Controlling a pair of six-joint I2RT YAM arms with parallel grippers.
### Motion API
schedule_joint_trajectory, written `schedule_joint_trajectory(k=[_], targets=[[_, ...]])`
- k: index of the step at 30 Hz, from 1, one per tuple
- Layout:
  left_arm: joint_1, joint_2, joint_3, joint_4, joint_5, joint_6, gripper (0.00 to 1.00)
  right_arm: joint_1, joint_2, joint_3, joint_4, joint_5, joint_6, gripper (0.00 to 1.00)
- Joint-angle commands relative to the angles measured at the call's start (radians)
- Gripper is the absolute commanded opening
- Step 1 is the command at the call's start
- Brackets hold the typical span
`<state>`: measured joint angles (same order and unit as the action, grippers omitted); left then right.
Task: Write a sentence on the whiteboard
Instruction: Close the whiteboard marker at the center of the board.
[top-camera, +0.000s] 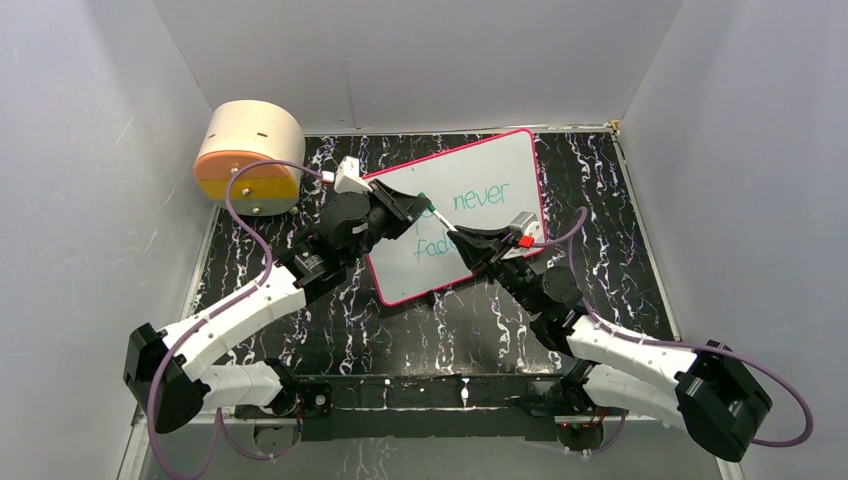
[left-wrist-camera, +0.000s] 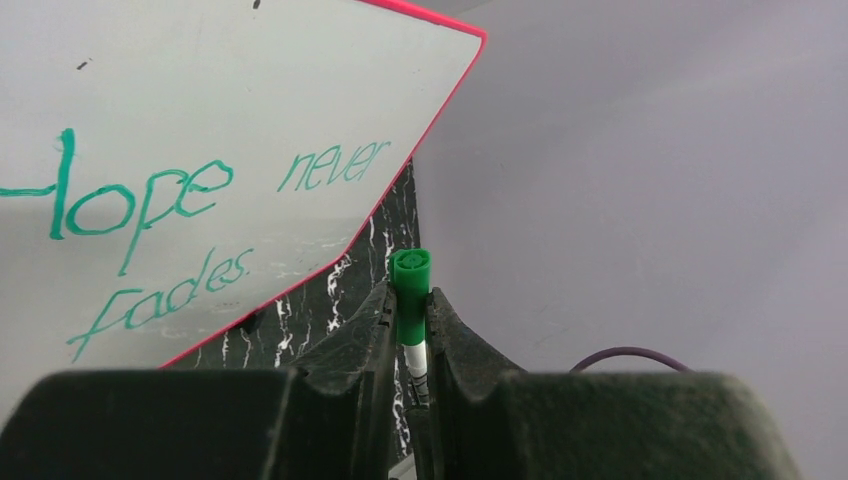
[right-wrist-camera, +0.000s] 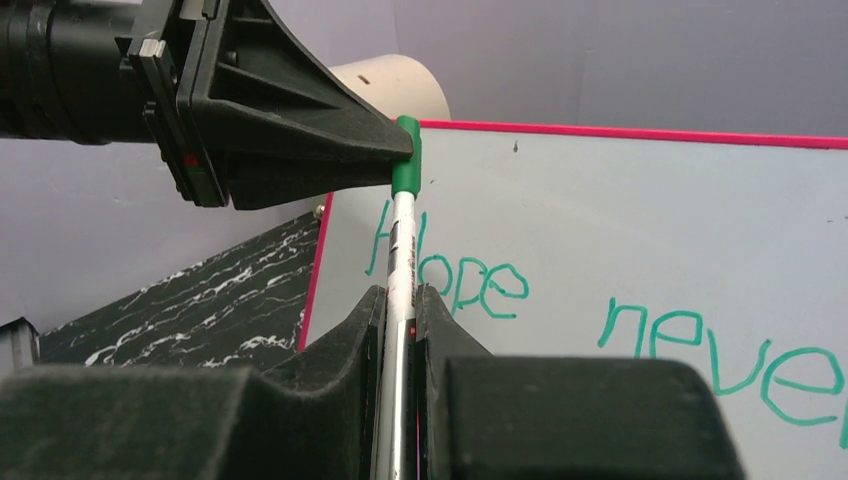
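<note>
Sentence (left-wrist-camera: 150, 215) looks done on whiteboard (top-camera: 500, 160), propped up at a tilt on table (top-camera: 620, 260) under both claws, so w/ left gripper (left-wrist-camera: 410, 310) clamped on green cap (left-wrist-camera: 411, 272) & right gripper (right-wrist-camera: 400, 305) clamped on pen (right-wrist-camera: 402, 240), keep them coaxial, push straight, no sideways twist

It looked like a robot lab. Plain grey walls (top-camera: 90, 150) stood close around a black table (top-camera: 620, 290) with white streaks. Two robot arms (top-camera: 235, 315) were bolted at the table's near edge, with purple cables (top-camera: 228, 198) looping beside them.
</note>
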<state>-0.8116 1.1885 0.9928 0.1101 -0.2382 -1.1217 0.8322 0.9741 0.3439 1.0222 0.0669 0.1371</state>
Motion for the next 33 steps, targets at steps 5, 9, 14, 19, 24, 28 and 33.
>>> schedule_joint_trajectory(k=[5, 9, 14, 19, 24, 28, 33], targets=[[-0.002, 0.000, -0.029, 0.042, 0.077, -0.064, 0.00, -0.001, 0.055, 0.009, 0.217, 0.063, 0.002, 0.00], [-0.003, -0.004, -0.051, 0.059, 0.097, -0.094, 0.00, -0.001, 0.068, 0.007, 0.254, 0.090, 0.001, 0.00], [-0.008, 0.011, -0.061, 0.074, 0.136, -0.107, 0.00, 0.001, 0.094, 0.029, 0.259, 0.086, -0.007, 0.00], [-0.011, -0.001, -0.070, 0.067, 0.139, -0.081, 0.06, 0.000, 0.102, 0.030, 0.251, 0.081, -0.002, 0.00], [-0.010, -0.038, -0.045, -0.022, 0.054, -0.005, 0.39, -0.001, 0.081, 0.004, 0.224, 0.075, 0.006, 0.00], [-0.008, -0.055, -0.010, -0.073, -0.009, 0.050, 0.50, -0.002, 0.065, -0.008, 0.201, 0.066, 0.006, 0.00], [0.000, -0.041, 0.038, -0.085, -0.022, 0.092, 0.54, -0.001, 0.054, -0.015, 0.183, 0.049, 0.005, 0.00]])
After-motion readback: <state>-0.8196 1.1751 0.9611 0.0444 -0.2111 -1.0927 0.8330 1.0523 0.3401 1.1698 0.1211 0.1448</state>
